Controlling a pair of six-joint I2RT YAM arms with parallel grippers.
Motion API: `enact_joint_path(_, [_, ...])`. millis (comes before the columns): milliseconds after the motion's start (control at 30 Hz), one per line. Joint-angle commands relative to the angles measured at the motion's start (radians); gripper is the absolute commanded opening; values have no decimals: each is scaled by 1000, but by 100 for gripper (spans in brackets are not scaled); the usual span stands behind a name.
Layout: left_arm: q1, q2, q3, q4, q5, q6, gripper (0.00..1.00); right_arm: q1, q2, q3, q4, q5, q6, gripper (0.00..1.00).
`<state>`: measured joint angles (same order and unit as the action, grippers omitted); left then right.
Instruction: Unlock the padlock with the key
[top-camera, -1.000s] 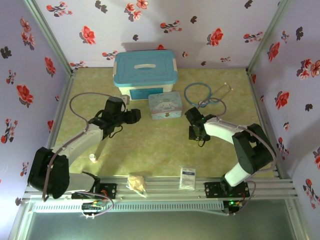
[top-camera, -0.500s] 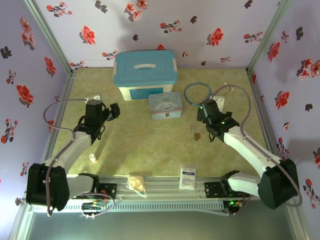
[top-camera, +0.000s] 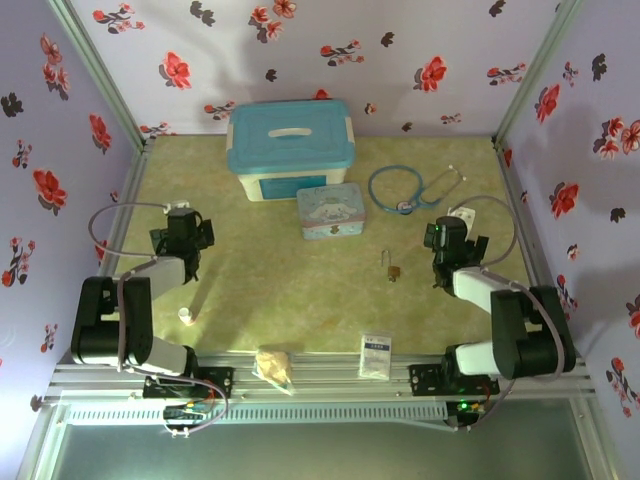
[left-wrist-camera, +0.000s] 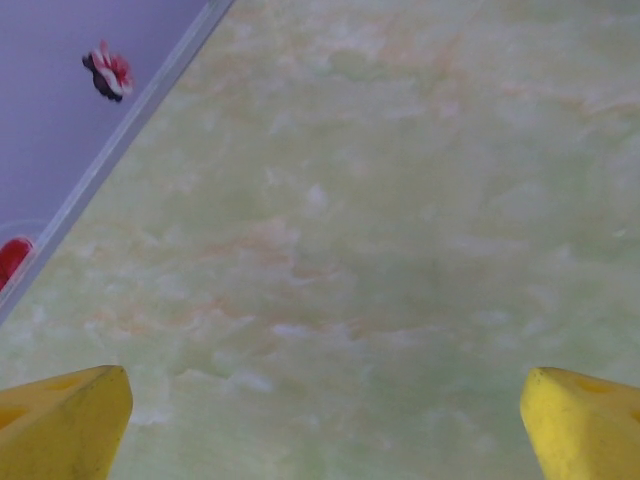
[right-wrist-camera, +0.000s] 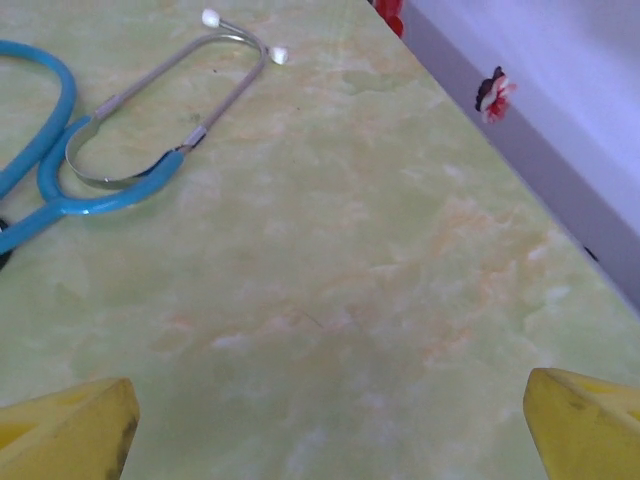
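Padlock (top-camera: 396, 272) on table (top-camera: 300, 300), apart, left of wide-spread right gripper (top-camera: 447, 236)

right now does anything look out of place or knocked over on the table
Nothing spilled or broken. The padlock lies loose in the middle of the table, while the left claw and right claw, both open, sit far off to either side. A tan crumpled lump and a small packet rest at the near edge.

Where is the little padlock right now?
In the overhead view the padlock lies loose on the table, right of centre, nearer the camera than the pastel tin and the blue stethoscope.
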<state>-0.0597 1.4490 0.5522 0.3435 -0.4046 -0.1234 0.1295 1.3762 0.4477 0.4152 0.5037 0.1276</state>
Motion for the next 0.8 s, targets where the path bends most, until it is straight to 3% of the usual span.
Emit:
enact_joint_path(0, [42,-6,-48,246,81,44,100,-8,30,-20,246,-48,-41,99])
enact_joint_path(67, [88,18,-83,337,173,10,100,-16,49,-33,314,-48,-58,99])
enact_joint_path(233, [87,23,-87,345,205,28,100,-75,133,-65,444,-134,-20,99])
enact_joint_path(367, [81,105,-188,620,299,75,100,-93,161,-37,415,-235,-26,99])
enact_joint_path(467, [79,94,-190,600,281,68,100,-100,196,-77,524,-250,-28,99])
enact_joint_path(533, [75,96,-171,572,281,75,100,-100,177,-61,458,-248,-25,99])
enact_joint_path(767, [63,96,-169,563,249,79,100,-99,186,-67,494,-246,-32,99])
